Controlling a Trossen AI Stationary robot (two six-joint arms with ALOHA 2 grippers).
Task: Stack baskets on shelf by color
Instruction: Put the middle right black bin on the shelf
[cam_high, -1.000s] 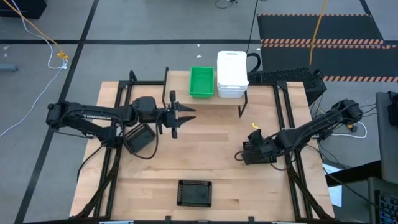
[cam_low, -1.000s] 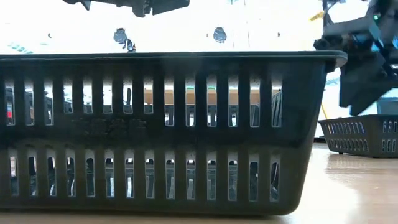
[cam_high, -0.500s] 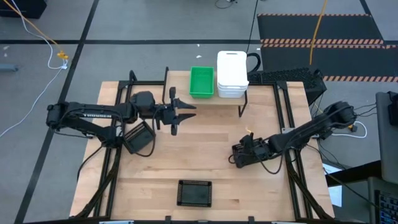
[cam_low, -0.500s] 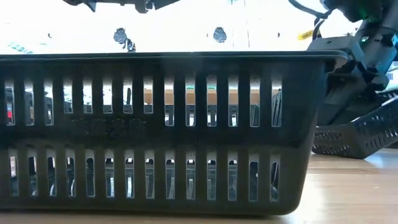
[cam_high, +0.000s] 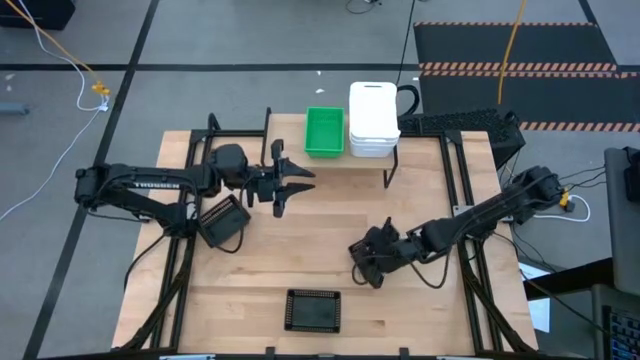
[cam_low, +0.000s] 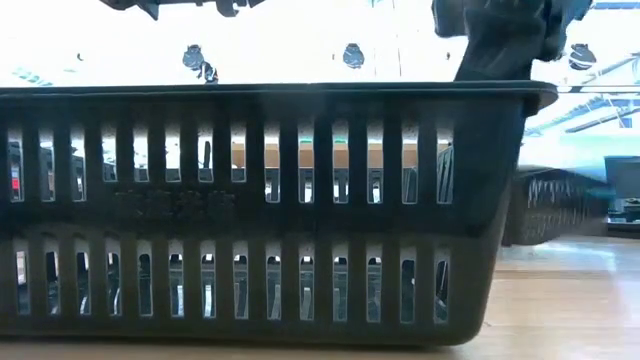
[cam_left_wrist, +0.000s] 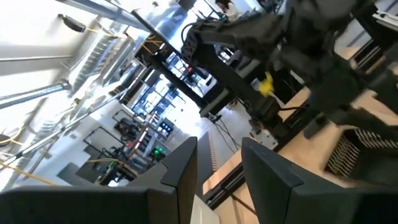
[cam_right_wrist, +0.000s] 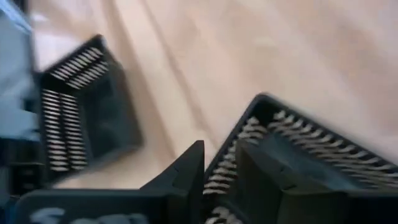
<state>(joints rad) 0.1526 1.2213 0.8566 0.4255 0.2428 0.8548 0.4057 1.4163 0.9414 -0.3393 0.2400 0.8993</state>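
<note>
The right pincer (cam_high: 368, 262), seen from above, sits low over the middle of the light-wood worktop (cam_high: 300, 250), clamped on the rim of a black mesh plastic basket (cam_high: 382, 250), a rim grip that suits carrying it off to be stacked. The left pincer (cam_high: 296, 184) hovers just short of the low light-wood shelf on thin black legs (cam_high: 372, 162), fingers apart and empty, likely waiting. On the shelf a bright green mesh basket (cam_high: 324, 131) stands beside a stack of smooth white baskets (cam_high: 372, 120), colours kept apart. A second black mesh basket (cam_high: 225, 221) lies tilted under the left arm; a third (cam_high: 313, 309) rests near the front edge

From worktop height, that third black basket (cam_low: 270, 210) fills the picture, the right arm dark above its far corner

The left wrist view shows its own fingers (cam_left_wrist: 180, 171) parted on nothing

The right wrist view shows a finger (cam_right_wrist: 183, 171) on either side of the held basket's slotted wall (cam_right_wrist: 280, 149), the third basket (cam_right_wrist: 81, 124) lying well apart
</note>
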